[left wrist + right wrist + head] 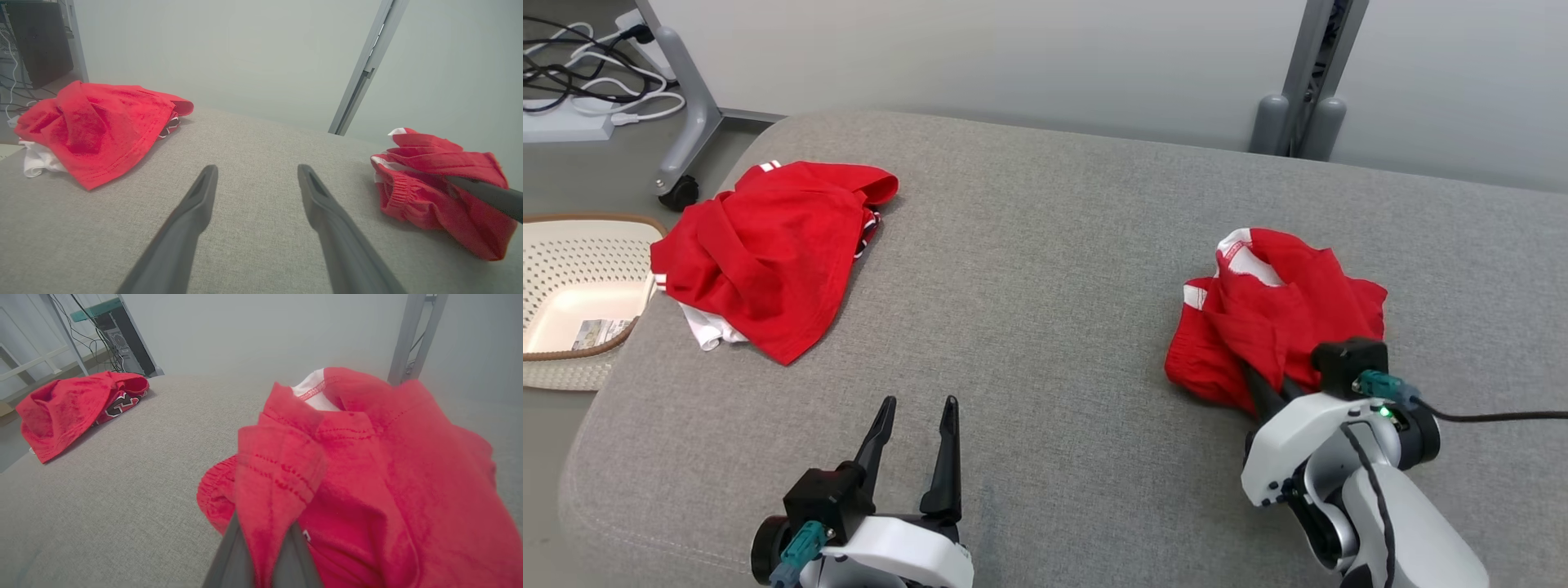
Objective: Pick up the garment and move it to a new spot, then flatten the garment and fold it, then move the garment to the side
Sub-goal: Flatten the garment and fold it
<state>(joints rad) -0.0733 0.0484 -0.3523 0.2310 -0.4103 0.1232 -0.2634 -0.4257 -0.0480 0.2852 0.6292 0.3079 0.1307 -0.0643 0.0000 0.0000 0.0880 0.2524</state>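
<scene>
**A:** What's the R gripper (1270, 385) up to?

**B:** Clamped tight on a fold of the red garment (1278, 314). On its wrist cam the fabric is pinched betw. the two dark fingers (229, 557) and bunches up over them.

**A:** And where's the garment sitting?

**B:** Right side of the grey cushion (1045, 245), crumpled in a heap w/ white trim showing at the top. Most of it rests on the cushion. Can't tell if the pinched bit is off the surface.

**A:** L gripper (919, 404)?

**B:** Jaws spread wide, nothing in them. It's near the front edge, fingers pointing toward the back, well apart from both piles.

**A:** Both?

**B:** Yeah, there's a 2nd red garment (768, 245) at the far left corner, rumpled, w/ a white cloth (709, 331) poking out under its near edge. A dark print peeks out on its right side.

**A:** Anything off the cushion?

**B:** Pale perforated basket (560, 269) on the floor, just beside the left edge, w/ a card (600, 331) inside. There are cables (580, 77) on the floor back left, and a metal post (1307, 73) behind on the right, by the wall.
</scene>
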